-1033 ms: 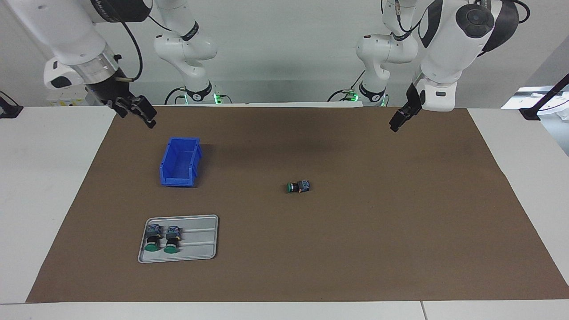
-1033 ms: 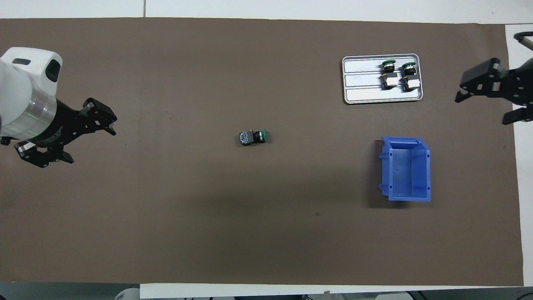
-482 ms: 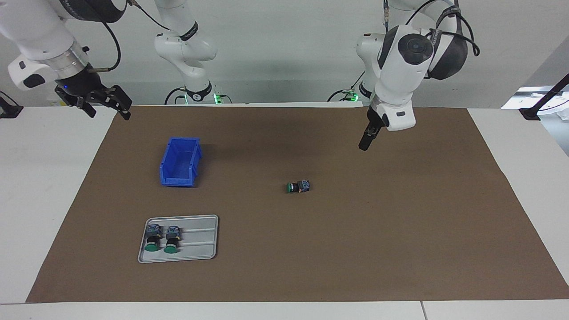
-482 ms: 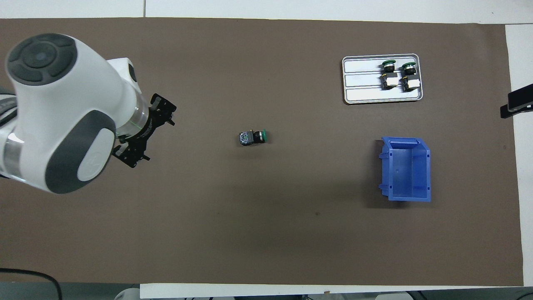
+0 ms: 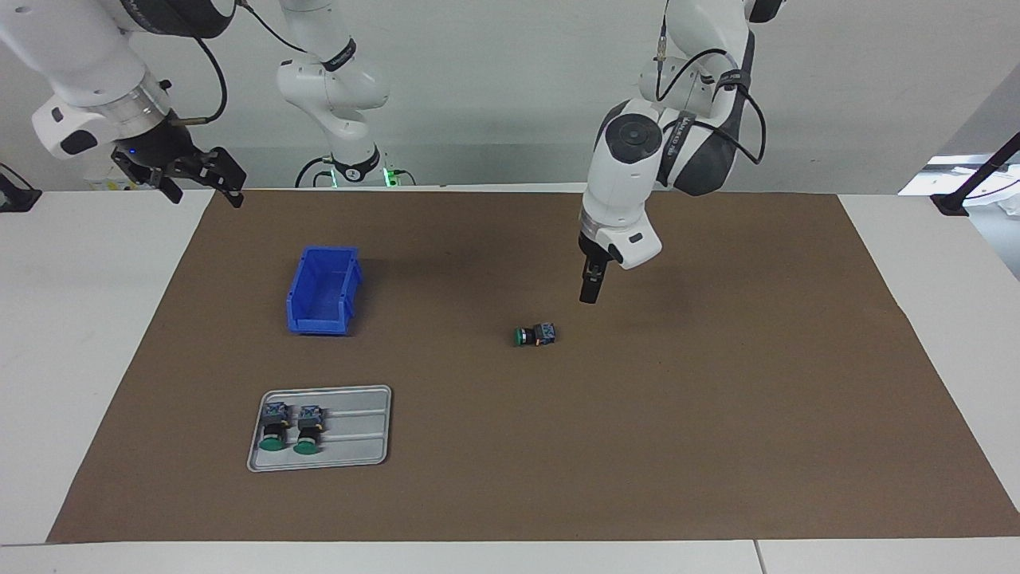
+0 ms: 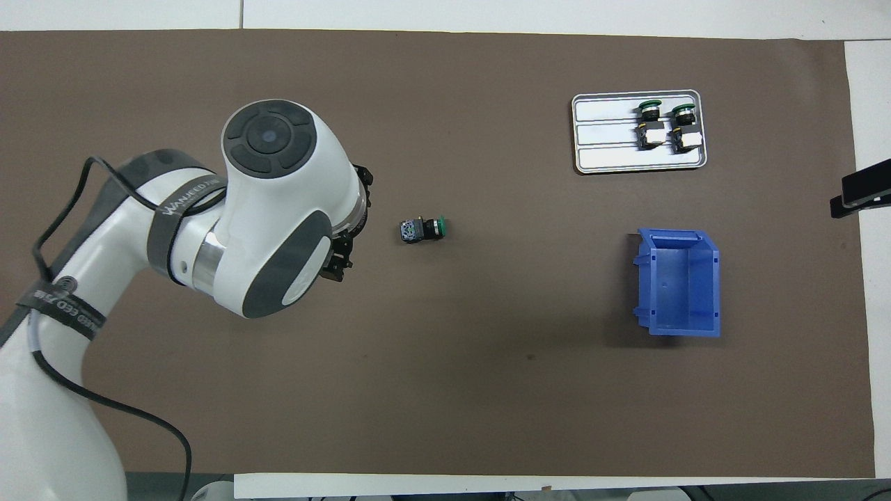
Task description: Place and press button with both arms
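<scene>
A button (image 5: pixel 534 335) (image 6: pixel 422 229) lies on its side in the middle of the brown mat (image 5: pixel 717 414), its green cap toward the right arm's end of the table. My left gripper (image 5: pixel 588 293) hangs open, pointing down over bare mat just beside the button on the left arm's side, not touching it. In the overhead view the left wrist (image 6: pixel 278 209) hides most of that gripper. My right gripper (image 5: pixel 203 191) waits open and empty, raised over the mat's edge at the right arm's end.
A grey tray (image 5: pixel 358 430) (image 6: pixel 605 132) toward the right arm's end holds two more buttons (image 5: pixel 275 430) (image 5: pixel 307 430) side by side. An empty blue bin (image 5: pixel 323 291) (image 6: pixel 679 282) stands nearer to the robots than the tray.
The left arm has swung in from its end of the table and come down beside the middle button. The right gripper has drawn back toward its end of the table. The buttons have not moved.
</scene>
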{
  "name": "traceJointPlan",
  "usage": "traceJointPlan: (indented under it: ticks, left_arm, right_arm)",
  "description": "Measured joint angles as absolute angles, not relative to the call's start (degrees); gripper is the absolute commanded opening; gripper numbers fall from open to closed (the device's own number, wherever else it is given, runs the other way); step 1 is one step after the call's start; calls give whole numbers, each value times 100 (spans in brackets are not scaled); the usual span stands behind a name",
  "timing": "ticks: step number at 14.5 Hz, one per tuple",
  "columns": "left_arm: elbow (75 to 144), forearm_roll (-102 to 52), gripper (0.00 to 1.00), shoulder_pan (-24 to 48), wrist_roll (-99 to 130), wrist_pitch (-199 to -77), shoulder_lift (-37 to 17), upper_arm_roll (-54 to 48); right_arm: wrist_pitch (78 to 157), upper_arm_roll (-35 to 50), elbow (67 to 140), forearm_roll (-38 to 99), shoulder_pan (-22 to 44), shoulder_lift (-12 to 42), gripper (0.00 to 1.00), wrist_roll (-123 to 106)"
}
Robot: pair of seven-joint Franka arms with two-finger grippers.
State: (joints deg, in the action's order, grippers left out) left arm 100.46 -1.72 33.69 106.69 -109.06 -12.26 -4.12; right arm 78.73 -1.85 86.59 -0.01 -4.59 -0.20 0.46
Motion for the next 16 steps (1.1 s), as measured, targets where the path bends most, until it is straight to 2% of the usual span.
traceJointPlan:
  ticks: [7, 16]
  left_arm:
    - [9367, -170, 100, 3603, 11671, -11389, -2340, -407]
    - [9316, -168, 100, 3853, 12299, -12015, -2810, -399]
  right_arm:
    - [7890, -186, 8751, -129, -460, -88, 98, -56]
    - [7890, -187, 8792, -130, -411, -88, 98, -56]
